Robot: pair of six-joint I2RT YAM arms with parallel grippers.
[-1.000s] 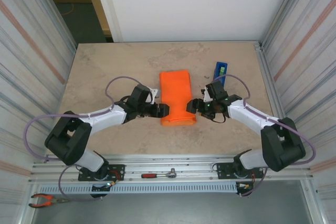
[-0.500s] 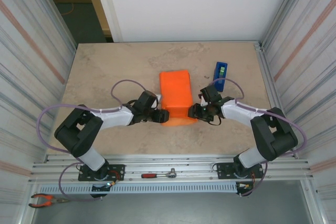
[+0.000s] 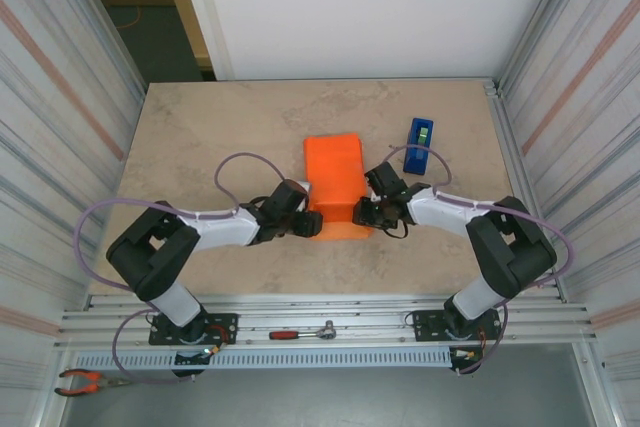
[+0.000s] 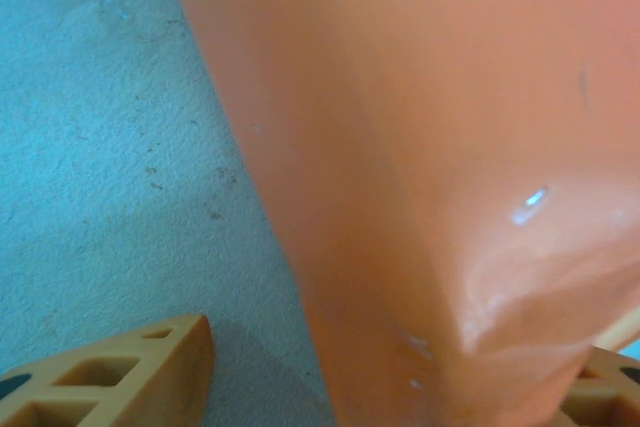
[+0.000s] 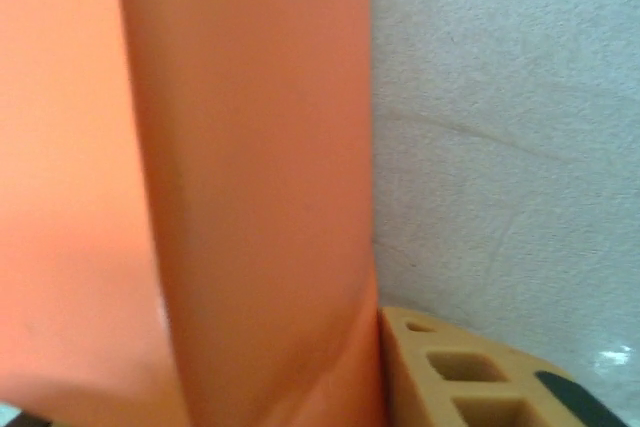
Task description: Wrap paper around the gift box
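Where the grooved aluminium rail (image 3: 330,315) runs along the near edge, a red-handled ratchet (image 3: 305,331) lies on the metal, and red-handled pliers (image 3: 85,380) rest lower left. Past it, on the matt, mottled beige table (image 3: 190,137), both arms bend inward to the near end of the paper (image 3: 333,172). This smooth, faintly glossy orange sheet is folded into a long rectangular packet at the table's middle. What the packet holds is hidden.

The left gripper (image 3: 312,224) meets the packet's near left corner. In the left wrist view its jaws stand apart astride the paper's edge. One tan, hollow-celled finger (image 4: 130,377) is clear of the sheet with bare table between, so nothing is clamped.

The right gripper (image 3: 360,213) meets the near right corner. A tan finger (image 5: 470,382) touches the fold's edge, but whether the jaws have pinched the paper cannot be told.

Farther back and to the right, apart from the paper, stands a blue tape dispenser (image 3: 420,141).
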